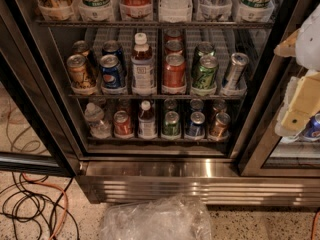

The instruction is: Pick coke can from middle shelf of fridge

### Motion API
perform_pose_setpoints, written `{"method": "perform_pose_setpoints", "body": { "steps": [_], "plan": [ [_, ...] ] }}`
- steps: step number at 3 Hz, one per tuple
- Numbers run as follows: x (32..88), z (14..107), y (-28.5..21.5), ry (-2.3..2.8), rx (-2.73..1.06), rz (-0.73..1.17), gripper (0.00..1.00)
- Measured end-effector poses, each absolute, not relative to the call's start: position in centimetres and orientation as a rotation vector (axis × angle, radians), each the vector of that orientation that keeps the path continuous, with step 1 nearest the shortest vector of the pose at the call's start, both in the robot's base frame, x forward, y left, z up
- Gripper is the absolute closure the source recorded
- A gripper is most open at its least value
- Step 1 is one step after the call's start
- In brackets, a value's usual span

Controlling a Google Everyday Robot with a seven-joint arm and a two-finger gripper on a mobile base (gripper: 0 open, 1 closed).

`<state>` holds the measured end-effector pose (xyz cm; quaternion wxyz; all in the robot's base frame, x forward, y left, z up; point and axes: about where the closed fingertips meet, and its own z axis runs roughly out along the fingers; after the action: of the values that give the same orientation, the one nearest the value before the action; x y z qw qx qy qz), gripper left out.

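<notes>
**The coke can point(174, 71) on the middle shelf point(100, 96), the gripper point(296, 118) apart**

The coke can stood upright at the shelf's front, between a bottle point(142, 64) and a green can point(206, 73). The gripper hung by the right door frame of the fridge point(165, 176), well apart from it. It was fully open and held nothing.

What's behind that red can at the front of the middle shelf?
Behind the coke can on the middle shelf, two more red cans queue in the same lane. Only their upper parts show; the rest is covered. The gripper hangs at the far right.
</notes>
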<state>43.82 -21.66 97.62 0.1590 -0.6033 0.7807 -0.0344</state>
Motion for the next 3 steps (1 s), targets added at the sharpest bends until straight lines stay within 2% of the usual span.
{"method": "perform_pose_setpoints", "body": {
  "steps": [1, 3],
  "plan": [
    [43.8, 97.6, -21.5, 2.226, -1.701, -0.112, 0.0],
    [43.5, 94.3, -19.6, 2.318, -1.355, 0.091, 0.0]
  ]
}}
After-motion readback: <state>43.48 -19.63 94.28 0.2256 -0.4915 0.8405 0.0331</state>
